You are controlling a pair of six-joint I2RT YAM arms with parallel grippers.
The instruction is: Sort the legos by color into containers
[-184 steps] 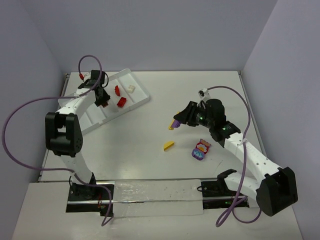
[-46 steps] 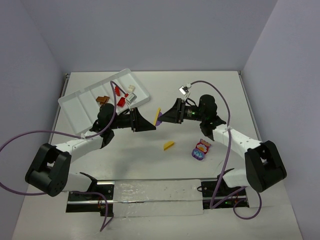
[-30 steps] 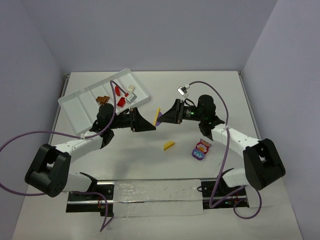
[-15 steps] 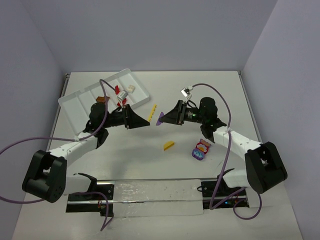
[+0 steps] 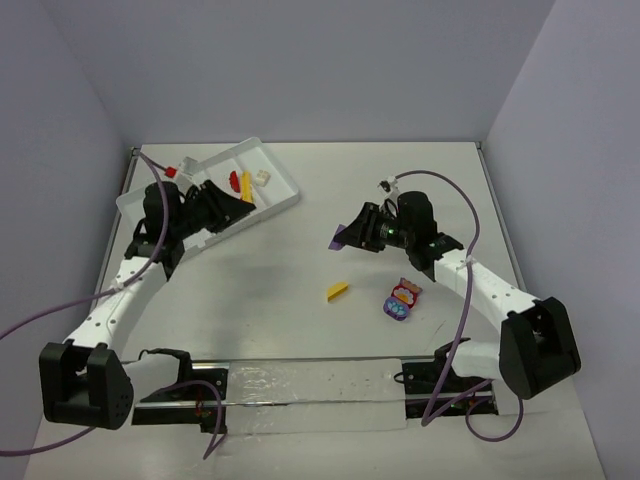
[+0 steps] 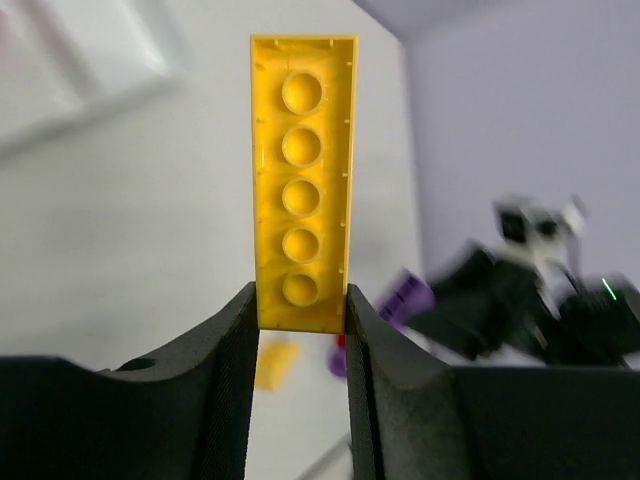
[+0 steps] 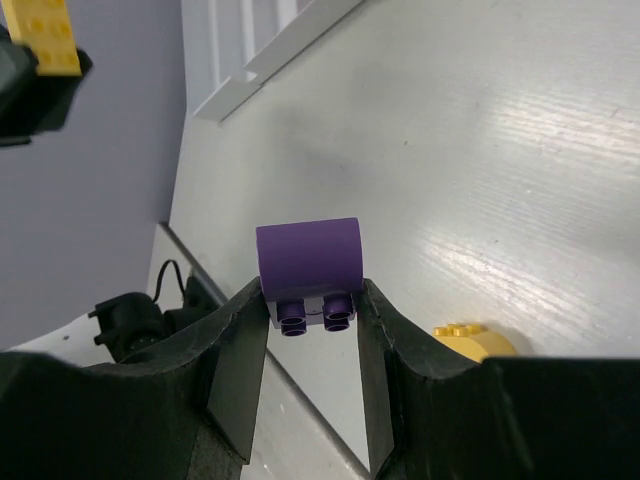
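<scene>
Now farther apart: left claw [image 6: 300, 296] tight on yellow plate [image 6: 303, 160], perhaps over tray [image 5: 281, 188]; right claw [image 7: 310, 300] on purple brick [image 7: 308, 258].

Bright bricks, white tray, white table

The long yellow plastic brick [image 6: 303, 190] has a row of five round dots. The small purple plastic brick [image 7: 308, 262] is plain. The yellow plastic wedge brick [image 5: 338, 291] is plain too. The pink and purple brick cluster [image 5: 401, 300] mixes colours. The flat white plastic tray [image 5: 281, 191] shows a red plastic brick [image 5: 234, 181] and a white plastic brick [image 5: 263, 177]. The white table [image 5: 400, 180] meets lilac walls [image 5: 300, 70].
</scene>
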